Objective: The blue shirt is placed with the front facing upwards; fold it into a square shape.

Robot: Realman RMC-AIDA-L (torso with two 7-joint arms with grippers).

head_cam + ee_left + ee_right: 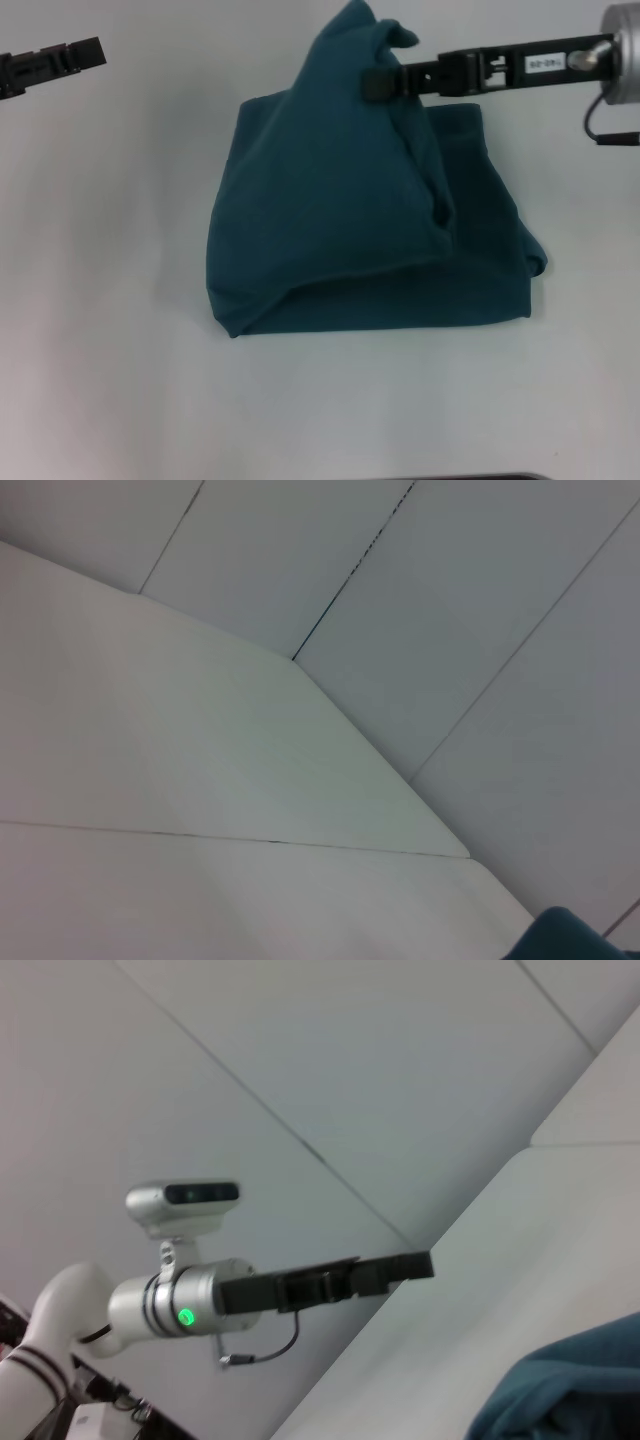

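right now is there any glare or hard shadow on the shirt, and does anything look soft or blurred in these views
Head view: even light, no glare on the blue shirt, only soft shading in its folds and a faint shadow on the table; the right gripper reads clearly against the cloth. Left wrist view: flat light, shirt a soft corner sliver. Right wrist view: the left gripper is fairly crisp, the near shirt edge blurred.

Plain dark teal-blue shirt (340,230) on a white table (110,300).
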